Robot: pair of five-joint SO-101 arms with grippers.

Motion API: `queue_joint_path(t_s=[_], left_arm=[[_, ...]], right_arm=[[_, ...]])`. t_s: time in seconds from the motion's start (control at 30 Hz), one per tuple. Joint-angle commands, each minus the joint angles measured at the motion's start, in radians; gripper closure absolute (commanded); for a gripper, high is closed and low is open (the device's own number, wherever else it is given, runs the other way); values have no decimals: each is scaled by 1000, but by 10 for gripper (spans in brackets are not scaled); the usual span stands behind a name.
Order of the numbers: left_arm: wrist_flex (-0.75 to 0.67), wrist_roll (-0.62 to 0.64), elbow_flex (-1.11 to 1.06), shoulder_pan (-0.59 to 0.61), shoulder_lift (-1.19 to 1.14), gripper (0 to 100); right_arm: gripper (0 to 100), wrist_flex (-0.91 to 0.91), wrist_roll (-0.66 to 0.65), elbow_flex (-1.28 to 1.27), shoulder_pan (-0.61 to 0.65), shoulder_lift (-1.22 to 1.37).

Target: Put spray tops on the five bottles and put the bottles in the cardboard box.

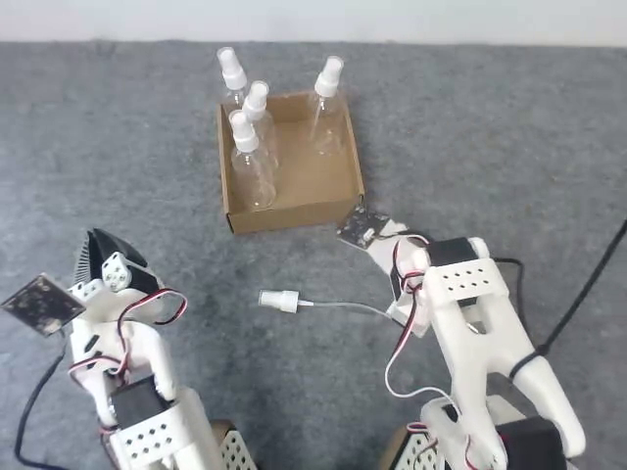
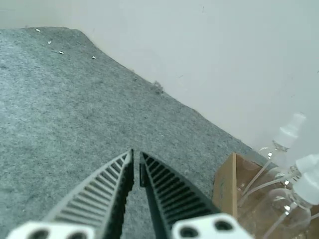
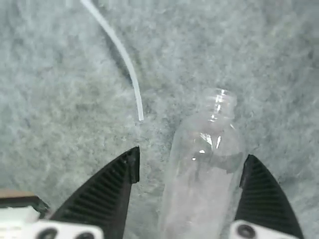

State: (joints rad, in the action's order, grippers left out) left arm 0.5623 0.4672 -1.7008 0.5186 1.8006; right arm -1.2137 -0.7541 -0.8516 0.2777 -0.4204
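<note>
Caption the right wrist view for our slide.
Open right gripper straddles an uncapped bottle beside a loose spray tube.

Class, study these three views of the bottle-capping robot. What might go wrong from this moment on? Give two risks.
1. The uncapped bottle lies between the right gripper and its open jaws. Smooth and round, it may roll or slip as they close.
2. The loose spray top lies flat, its thin tube trailing. The tube may bend or miss the bottle's narrow mouth.
</note>
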Motion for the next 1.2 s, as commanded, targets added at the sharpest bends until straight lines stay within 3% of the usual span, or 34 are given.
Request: queue_joint_path(t_s=[0.0,0.27,0.63,0.83,1.17], left_arm=[[3,2,15,5,0,984],[3,2,15,5,0,984],[3,2,15,2,0,984],[3,2,15,2,0,984],[3,2,15,2,0,984]], right_arm=[[723,-5,-87,71,-1,2],[724,76,-178,83,-70,65],[726,76,-183,169,-140,197],[838,84,-183,169,-134,208],[839,76,-175,163,-133,209]])
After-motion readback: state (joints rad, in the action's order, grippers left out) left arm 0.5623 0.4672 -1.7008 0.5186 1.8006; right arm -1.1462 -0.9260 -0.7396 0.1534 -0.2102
